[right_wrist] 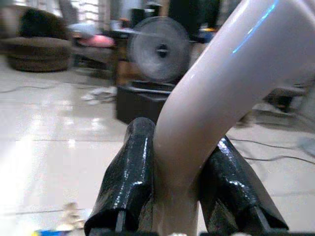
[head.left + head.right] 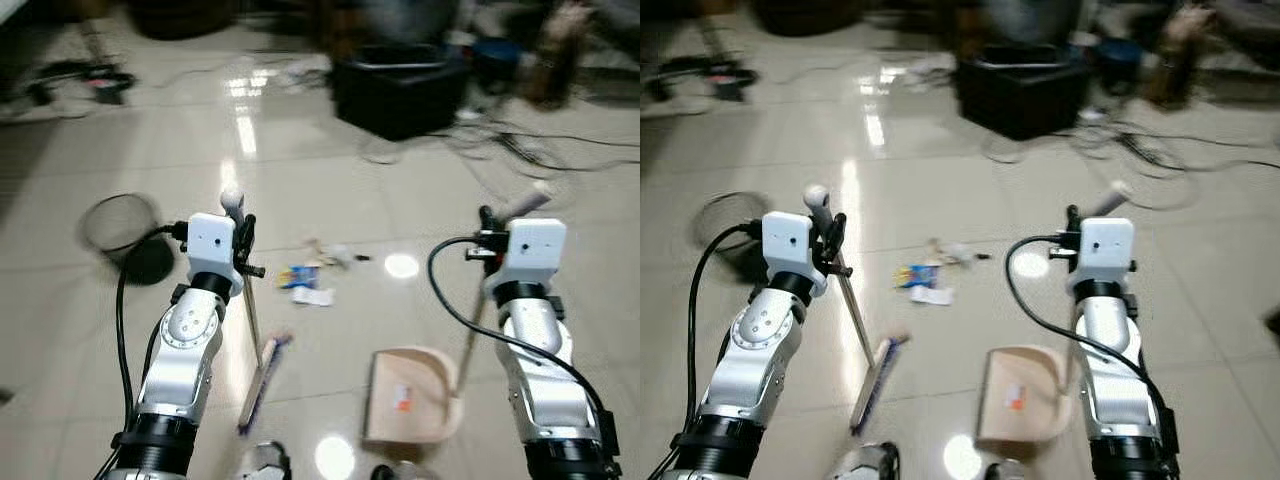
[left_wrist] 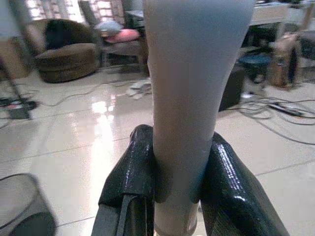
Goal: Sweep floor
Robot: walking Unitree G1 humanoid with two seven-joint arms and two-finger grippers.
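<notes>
My left gripper (image 2: 243, 232) is shut on the pale handle of a broom (image 2: 251, 318), whose brush head (image 2: 262, 383) rests on the tiled floor between my arms. My right gripper (image 2: 489, 232) is shut on the cream handle of a dustpan (image 2: 412, 396) that sits on the floor in front of my right arm. A small heap of litter (image 2: 305, 282), with a blue-yellow wrapper and white scraps, lies on the tiles just beyond the broom and dustpan. In the left wrist view the fingers (image 3: 128, 179) clamp the broom handle (image 3: 189, 98); in the right wrist view the fingers (image 1: 129, 177) clamp the dustpan handle (image 1: 211, 103).
A black mesh wastebasket (image 2: 128, 238) stands on the floor to my left. A black box (image 2: 398, 88) sits further ahead, with cables (image 2: 540, 140) trailing across the tiles to its right. A brown armchair (image 3: 64, 54) stands far back in the room.
</notes>
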